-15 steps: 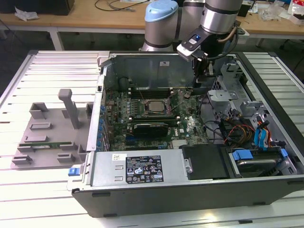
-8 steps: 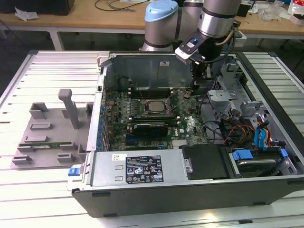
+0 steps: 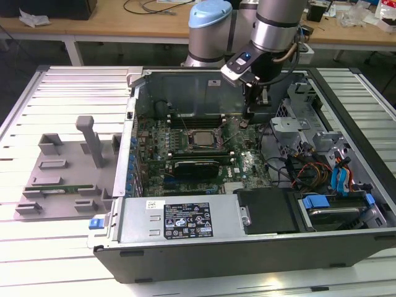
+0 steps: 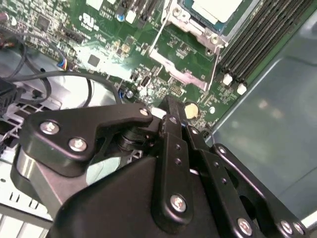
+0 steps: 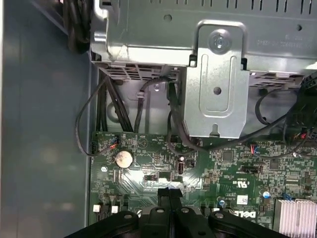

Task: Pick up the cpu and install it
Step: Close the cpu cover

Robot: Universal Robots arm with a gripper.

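Note:
The cpu (image 3: 199, 137) lies flat with its silver-grey top up, inside the dark socket frame of the green motherboard (image 3: 244, 167); the second wrist view catches its pale top (image 4: 218, 7) within the metal frame. My gripper (image 3: 250, 117) hangs low over the board to the exterior view's right of the socket, apart from the cpu. Its black fingers (image 5: 168, 194) are pressed together with nothing seen between them, above the board near a coin battery (image 5: 123, 158). In the second wrist view the gripper (image 4: 171, 106) is the same, shut and pointing at the board.
The open computer case (image 3: 247, 247) surrounds the board with metal walls. A grey drive bracket (image 5: 215, 84) and black cables (image 5: 106, 106) lie close by. Memory slots (image 4: 252, 44) run beside the socket. A grey fixture (image 3: 62, 173) with a green memory stick (image 3: 59, 189) stands outside the case.

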